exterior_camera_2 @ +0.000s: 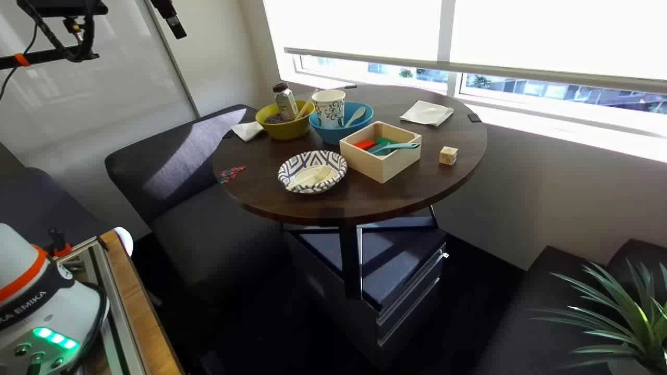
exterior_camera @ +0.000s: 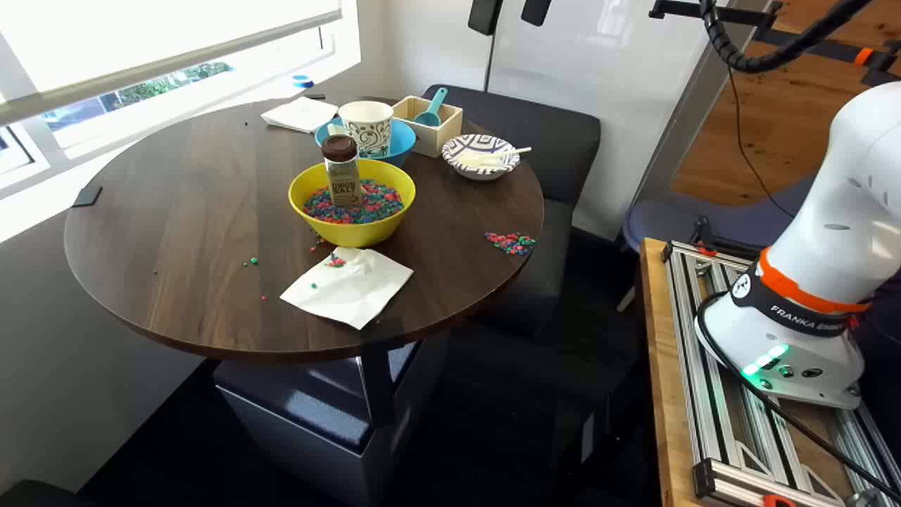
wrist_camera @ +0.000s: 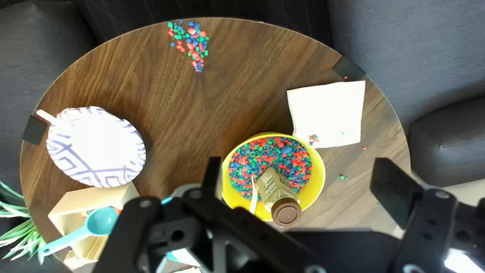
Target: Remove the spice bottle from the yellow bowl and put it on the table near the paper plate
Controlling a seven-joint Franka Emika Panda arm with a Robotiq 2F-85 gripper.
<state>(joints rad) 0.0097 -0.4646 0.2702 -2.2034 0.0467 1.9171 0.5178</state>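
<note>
The spice bottle (exterior_camera: 343, 176) has a brown cap and a clear body with a tan label. It stands in coloured pebbles in the yellow bowl (exterior_camera: 355, 234), tilted in an exterior view (exterior_camera_2: 285, 103), its cap above the rim. In the wrist view the bottle (wrist_camera: 278, 189) leans toward the bowl's lower rim (wrist_camera: 317, 182). The patterned paper plate (wrist_camera: 94, 148) lies at the left of the brown table (wrist_camera: 170, 102); in both exterior views it holds pale utensils. My gripper (wrist_camera: 298, 170) is open and empty, its fingers apart above the bowl. Both exterior views show part of it.
A white utensil (wrist_camera: 254, 193) leans in the yellow bowl beside the bottle. A blue bowl (exterior_camera_2: 338, 134) with a paper cup (exterior_camera_2: 329, 109) stands close by. A wooden box (exterior_camera_2: 380, 161), a block (exterior_camera_2: 448, 155), a napkin (exterior_camera: 348, 289) and loose pebbles (exterior_camera: 512, 243) are on the table.
</note>
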